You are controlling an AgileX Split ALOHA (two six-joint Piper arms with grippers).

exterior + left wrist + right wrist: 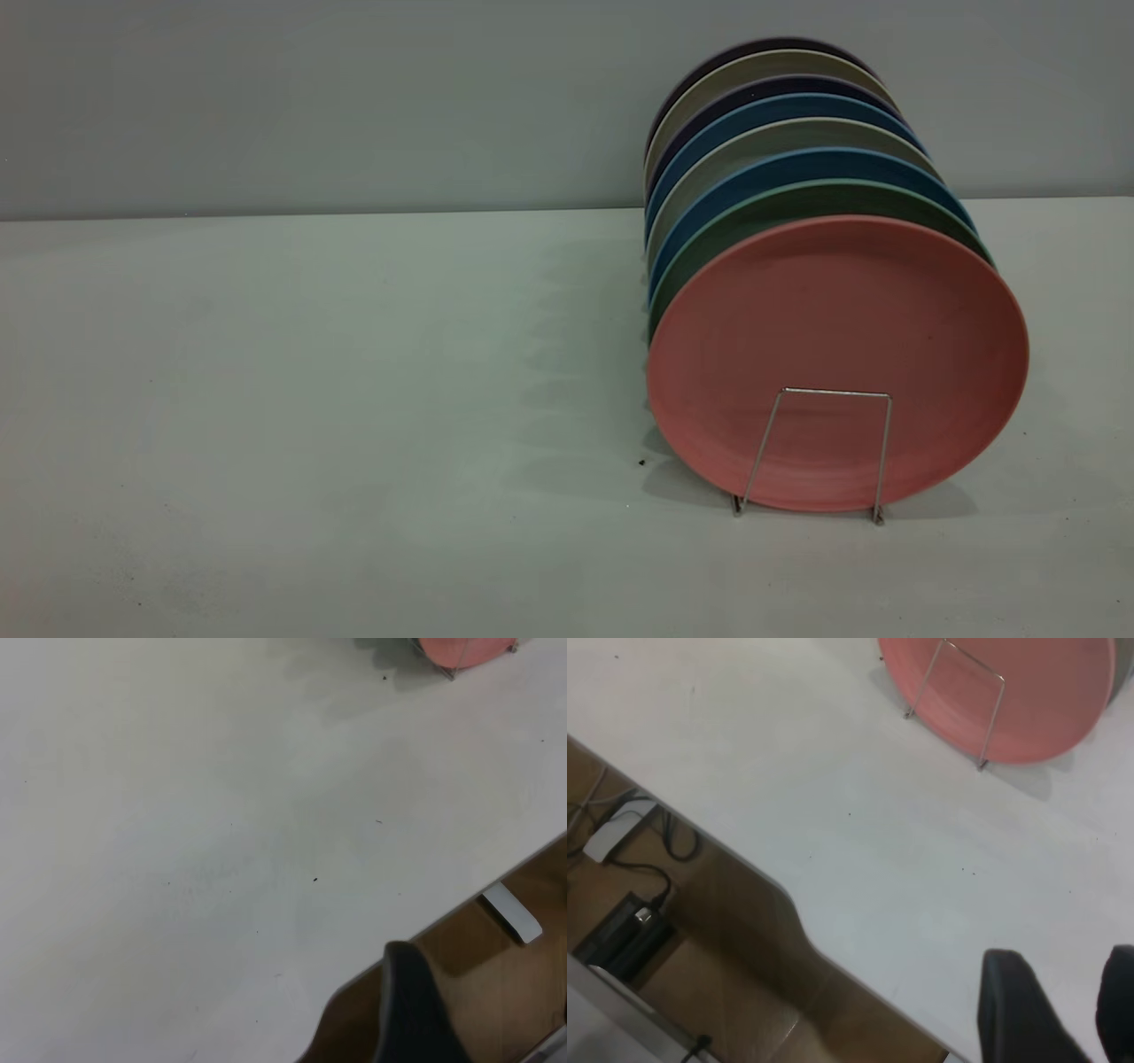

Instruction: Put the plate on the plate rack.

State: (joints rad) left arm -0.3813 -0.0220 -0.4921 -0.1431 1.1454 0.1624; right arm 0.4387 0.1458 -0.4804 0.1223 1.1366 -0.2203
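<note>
My right gripper: jaws parted, holding nothing, above the table edge.
My left gripper: one finger visible; jaw state I cannot tell.
Plate: upright, frontmost in the plate rack, before the green plate.

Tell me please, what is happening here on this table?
Nothing is being handled at this moment. The pink plate stands upright at the front of the plate rack, behind the front wire loop, with a row of other plates behind it. Neither arm shows in the exterior view. The right tool hangs near the table edge, away from the plate, its fingers apart. Only one dark finger of the left tool shows, also by the table edge.
</note>
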